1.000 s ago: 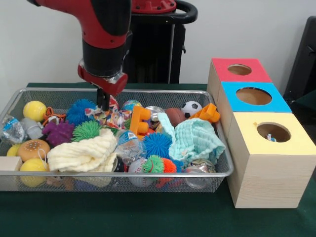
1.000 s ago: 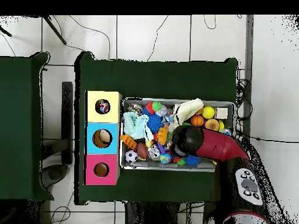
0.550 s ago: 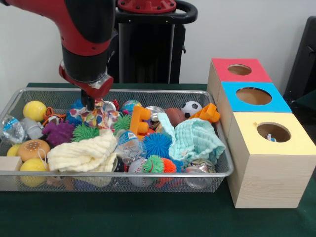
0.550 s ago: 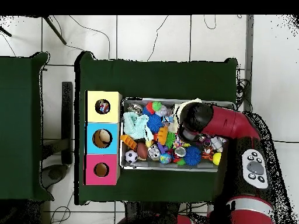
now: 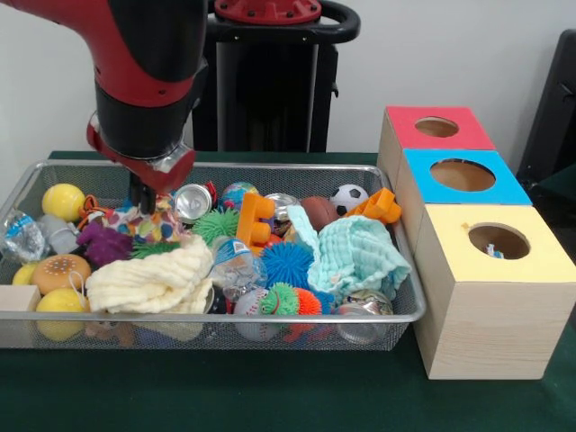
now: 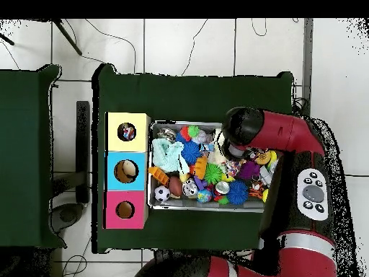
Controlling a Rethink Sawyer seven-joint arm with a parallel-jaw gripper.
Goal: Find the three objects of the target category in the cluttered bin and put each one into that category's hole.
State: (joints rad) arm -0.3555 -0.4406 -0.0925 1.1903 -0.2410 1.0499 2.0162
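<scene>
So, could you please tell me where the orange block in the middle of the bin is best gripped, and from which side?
Probably from above. The orange block stands upright among the toys, its top clear of the green spiky ball and blue spiky ball beside it. Grip its upper part across the narrow thickness.

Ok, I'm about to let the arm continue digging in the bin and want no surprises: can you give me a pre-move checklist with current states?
1. Gripper is over the mesh bin, raised above the toys at its left part: ok.
2. Gripper open or shut: shut.
3. Anything held: cannot tell.
4. Red box, blue box and yellow box holes unobstructed: ok.
5. Cream cloth covers items near the gripper: not ok for searching.
6. Silver can lies lower than the wrist: ok, they do not touch.
</scene>
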